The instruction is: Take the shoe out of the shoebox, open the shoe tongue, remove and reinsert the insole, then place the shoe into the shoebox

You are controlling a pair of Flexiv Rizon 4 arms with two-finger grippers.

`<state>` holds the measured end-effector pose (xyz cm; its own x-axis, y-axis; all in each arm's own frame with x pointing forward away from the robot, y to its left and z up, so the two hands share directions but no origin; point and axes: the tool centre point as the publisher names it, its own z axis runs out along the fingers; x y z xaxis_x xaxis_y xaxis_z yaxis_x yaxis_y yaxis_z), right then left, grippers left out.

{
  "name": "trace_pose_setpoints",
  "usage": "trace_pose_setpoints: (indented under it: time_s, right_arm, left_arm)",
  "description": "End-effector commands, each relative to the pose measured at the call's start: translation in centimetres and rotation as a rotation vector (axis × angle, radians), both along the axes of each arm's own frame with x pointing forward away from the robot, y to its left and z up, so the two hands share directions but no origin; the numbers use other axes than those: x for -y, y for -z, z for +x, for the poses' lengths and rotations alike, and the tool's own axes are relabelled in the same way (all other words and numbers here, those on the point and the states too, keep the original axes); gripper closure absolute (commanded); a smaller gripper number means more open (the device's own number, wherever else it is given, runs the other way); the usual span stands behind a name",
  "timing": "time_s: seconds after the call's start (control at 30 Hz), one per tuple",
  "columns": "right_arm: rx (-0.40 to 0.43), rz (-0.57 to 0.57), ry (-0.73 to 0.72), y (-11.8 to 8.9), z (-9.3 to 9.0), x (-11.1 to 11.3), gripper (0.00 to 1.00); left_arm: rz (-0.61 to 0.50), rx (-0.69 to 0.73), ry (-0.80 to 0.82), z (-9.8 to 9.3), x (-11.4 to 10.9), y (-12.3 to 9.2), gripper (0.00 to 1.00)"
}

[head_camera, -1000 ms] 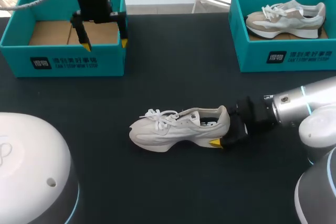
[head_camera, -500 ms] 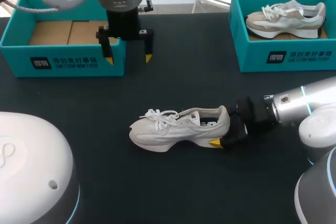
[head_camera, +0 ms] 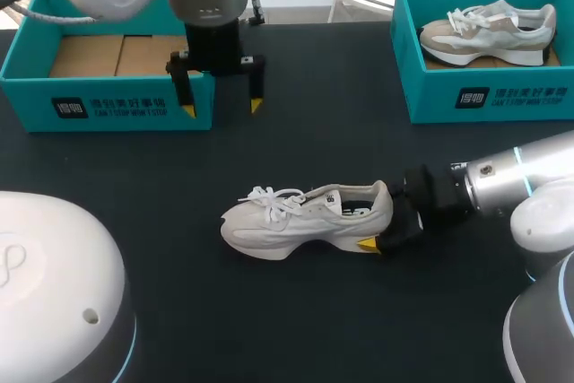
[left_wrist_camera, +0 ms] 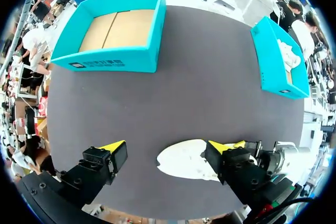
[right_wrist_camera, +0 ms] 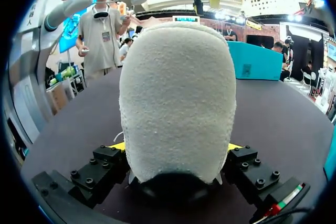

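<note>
At mid-table, the white sneaker (head_camera: 305,220) stands with its heel clamped in the right gripper (head_camera: 384,226); the left gripper (head_camera: 221,107) hangs spread beside the empty shoebox (head_camera: 108,105). Laces (head_camera: 269,198) could snag it, tugging the sneaker loose.

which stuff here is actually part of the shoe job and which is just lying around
Part of the job: white shoe on the table, heel gripped by the right jaws; empty teal shoebox; left jaws, open, near that box.
Lying about: second teal shoebox; beige shoe inside it.
</note>
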<state>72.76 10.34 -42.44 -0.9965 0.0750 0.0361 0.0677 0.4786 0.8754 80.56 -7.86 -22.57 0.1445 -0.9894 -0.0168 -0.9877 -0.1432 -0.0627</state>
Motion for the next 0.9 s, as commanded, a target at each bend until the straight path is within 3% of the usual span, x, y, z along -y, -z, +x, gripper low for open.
trace_pose_setpoints:
  time_s: [0.03, 0.37, 0.6, 0.9]
  right_arm:
    - [-0.001, -0.006, 0.001, -0.1, 0.1, -0.2, 1.00]
    - [-0.001, -0.006, 0.001, -0.1, 0.1, -0.2, 1.00]
    - [-0.001, -0.006, 0.001, -0.1, 0.1, -0.2, 1.00]
    - [-0.001, -0.006, 0.001, -0.1, 0.1, -0.2, 1.00]
  left_arm:
    - [0.034, -0.011, -0.024, -0.9, 2.7, 1.0, 0.00]
    - [0.078, -0.087, -0.046, -4.1, 8.2, 2.4, 0.00]
    - [0.104, -0.130, -0.071, -6.6, 10.6, 3.7, 0.00]
    - [0.121, -0.170, -0.112, -7.4, 13.2, 6.9, 0.00]
